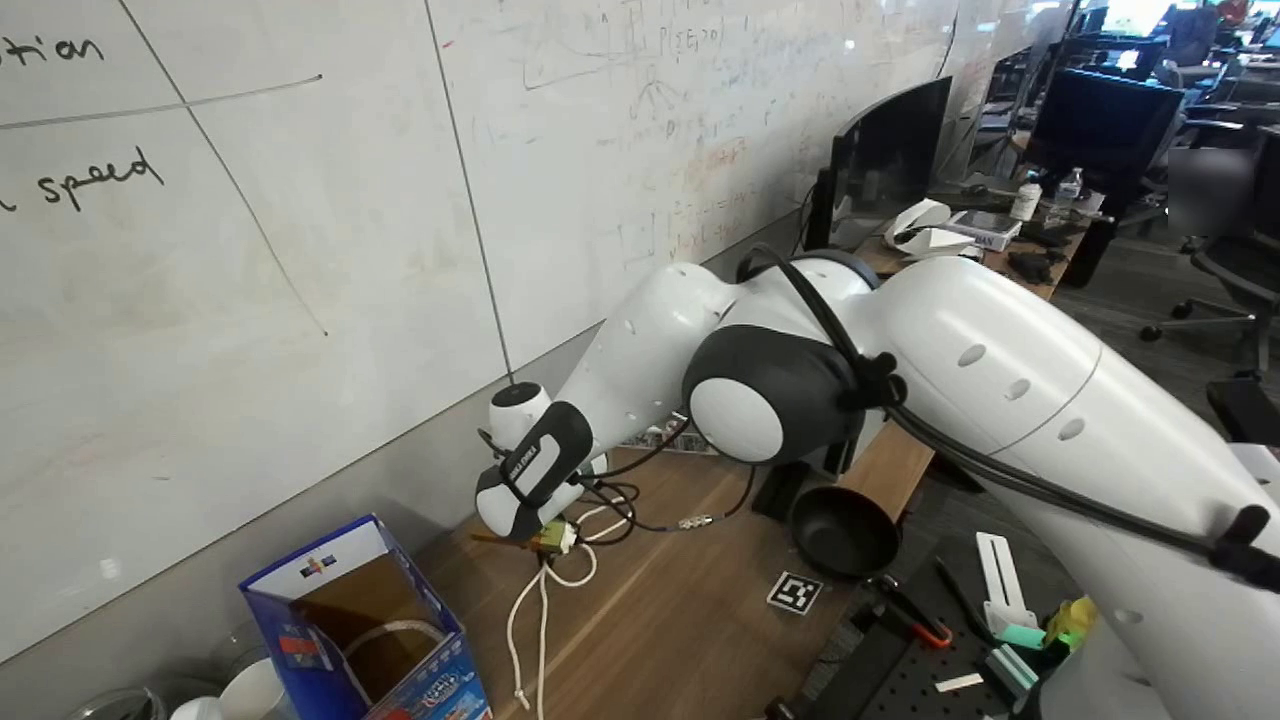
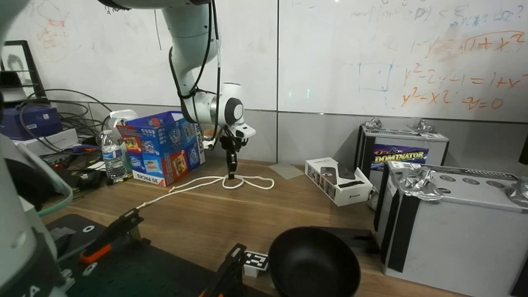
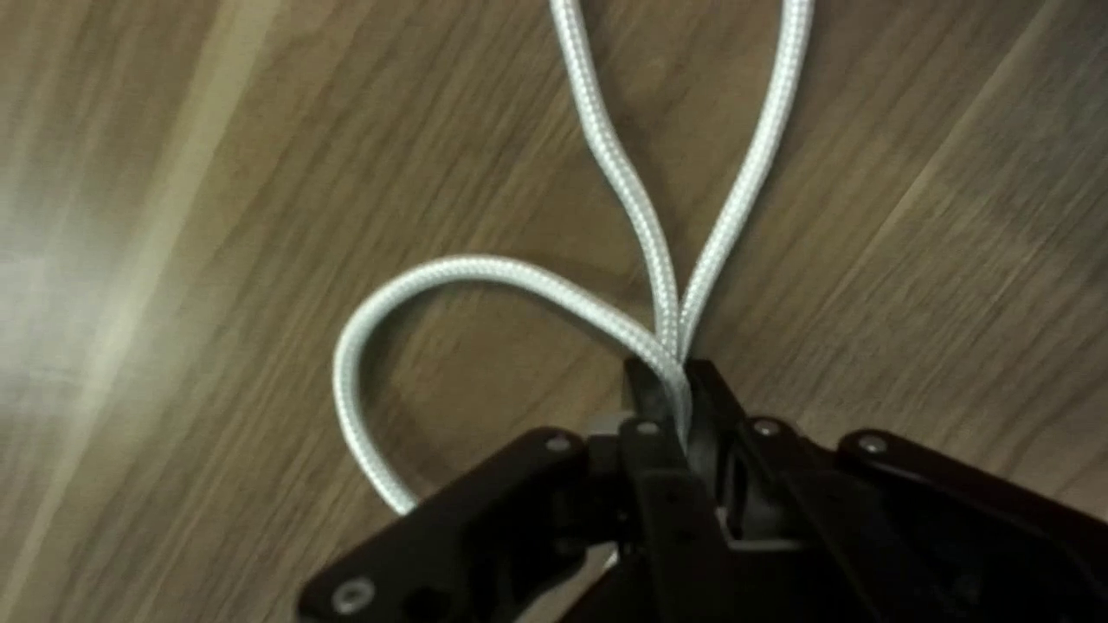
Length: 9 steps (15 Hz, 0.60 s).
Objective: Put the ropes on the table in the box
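Observation:
A white rope (image 3: 450,268) lies in loose loops on the brown table (image 3: 216,389); it shows in both exterior views (image 1: 543,620) (image 2: 194,184). My gripper (image 3: 673,381) points down at the table, its fingers closed with strands of this rope pinched between the tips. In an exterior view the gripper (image 2: 231,174) stands at tabletop height, right of the blue box (image 2: 165,150). The open box (image 1: 445,685) also shows from above, with a piece of white rope (image 1: 400,626) inside on its brown interior. The arm's hand hides the fingers in that view.
A black pan (image 1: 845,533) and a marker block (image 1: 795,593) stand near the table's front. A white printed box (image 2: 338,181) and large grey cases (image 2: 449,231) stand beyond. A bottle (image 2: 113,154) stands beside the blue box. The whiteboard (image 2: 255,62) rises behind.

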Available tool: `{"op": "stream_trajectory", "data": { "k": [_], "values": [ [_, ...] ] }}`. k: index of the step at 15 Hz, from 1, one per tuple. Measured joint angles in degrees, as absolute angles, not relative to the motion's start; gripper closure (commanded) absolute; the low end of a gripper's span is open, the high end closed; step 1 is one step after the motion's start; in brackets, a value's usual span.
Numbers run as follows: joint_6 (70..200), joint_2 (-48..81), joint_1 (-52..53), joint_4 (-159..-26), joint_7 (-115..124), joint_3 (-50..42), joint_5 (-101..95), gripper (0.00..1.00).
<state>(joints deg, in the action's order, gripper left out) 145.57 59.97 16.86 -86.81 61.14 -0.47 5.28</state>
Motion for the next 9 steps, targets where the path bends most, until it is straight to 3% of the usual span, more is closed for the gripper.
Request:
{"op": "stream_trajectory", "data": {
  "k": [9],
  "values": [
    [147.59,57.76,2.31,-94.08,31.94,17.03,21.05,0.98]
  ]
}}
